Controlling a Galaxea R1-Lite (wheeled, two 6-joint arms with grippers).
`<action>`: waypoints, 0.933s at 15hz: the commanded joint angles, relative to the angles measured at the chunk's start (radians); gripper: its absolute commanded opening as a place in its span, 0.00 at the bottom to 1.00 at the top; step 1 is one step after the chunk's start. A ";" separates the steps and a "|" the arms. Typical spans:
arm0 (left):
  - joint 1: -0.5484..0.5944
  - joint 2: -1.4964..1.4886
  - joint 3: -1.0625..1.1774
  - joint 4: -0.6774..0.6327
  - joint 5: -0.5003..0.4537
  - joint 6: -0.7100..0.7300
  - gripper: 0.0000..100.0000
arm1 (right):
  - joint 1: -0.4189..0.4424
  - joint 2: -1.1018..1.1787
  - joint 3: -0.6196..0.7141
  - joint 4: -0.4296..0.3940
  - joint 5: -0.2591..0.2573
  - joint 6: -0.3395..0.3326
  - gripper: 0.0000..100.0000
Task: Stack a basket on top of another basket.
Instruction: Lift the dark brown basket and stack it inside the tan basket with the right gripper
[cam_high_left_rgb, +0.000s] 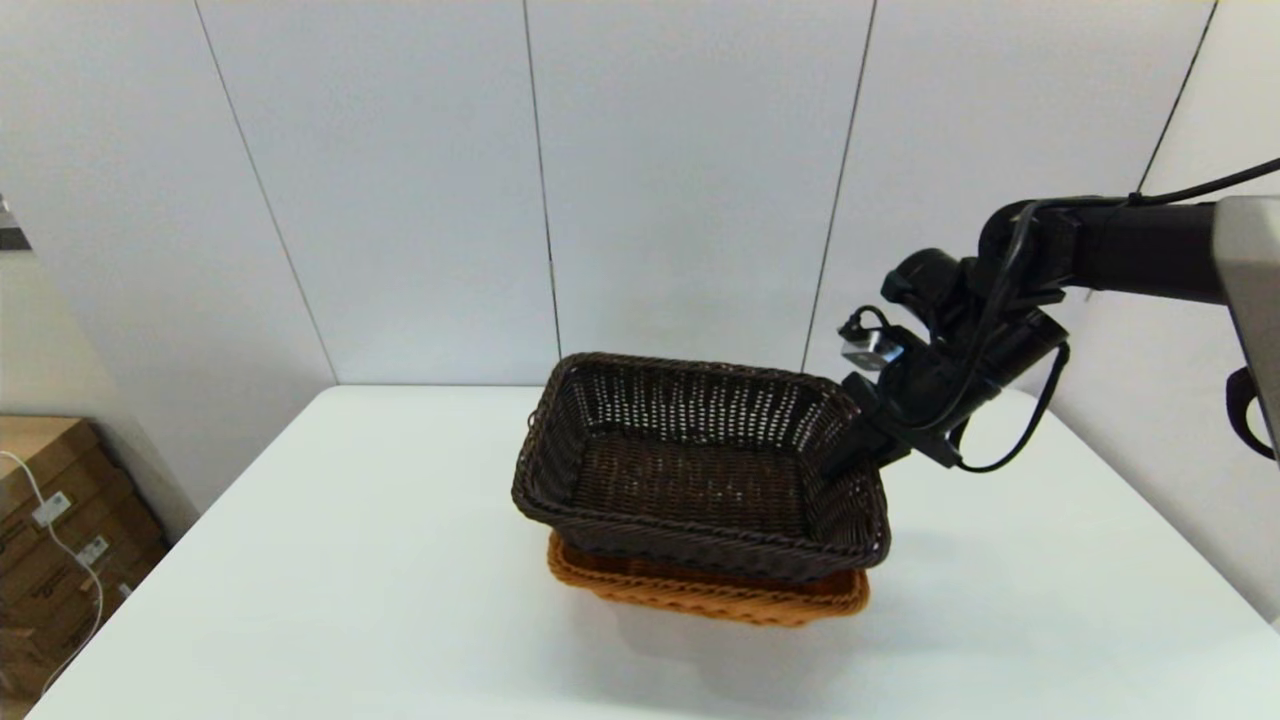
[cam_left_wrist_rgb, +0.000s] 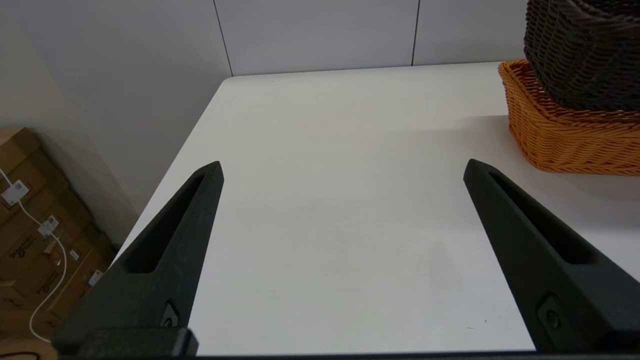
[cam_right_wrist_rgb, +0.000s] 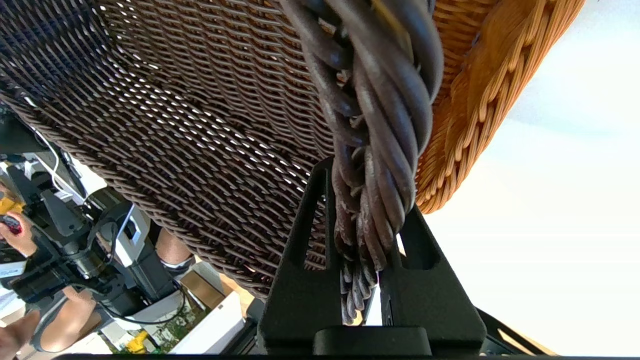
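Observation:
The dark brown basket (cam_high_left_rgb: 690, 470) hangs tilted over the orange basket (cam_high_left_rgb: 710, 592), its near side resting low in it, the far right corner raised. My right gripper (cam_high_left_rgb: 850, 455) is shut on the dark basket's braided rim at its right end. In the right wrist view the fingers (cam_right_wrist_rgb: 305, 250) pinch that braided rim (cam_right_wrist_rgb: 370, 150), with the orange basket (cam_right_wrist_rgb: 480, 100) just beyond. My left gripper (cam_left_wrist_rgb: 342, 170) stands open over bare table, well away from both baskets; the orange basket (cam_left_wrist_rgb: 565, 135) and the dark basket (cam_left_wrist_rgb: 580, 50) show at that view's edge.
The white table (cam_high_left_rgb: 350, 560) ends at a panelled wall behind. Cardboard boxes (cam_high_left_rgb: 50, 540) with a white cable stand on the floor off the table's left edge. A camera rig and people show past the dark basket's rim in the right wrist view.

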 joint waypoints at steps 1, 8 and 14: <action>0.000 0.001 0.002 0.000 0.000 0.000 1.00 | -0.005 0.020 0.000 -0.012 0.002 0.006 0.00; 0.000 0.001 0.002 0.000 0.000 0.000 1.00 | -0.005 0.046 0.000 -0.016 -0.024 0.000 0.00; 0.000 0.001 0.002 0.000 0.000 0.000 1.00 | 0.027 0.077 0.001 -0.012 -0.059 0.000 0.00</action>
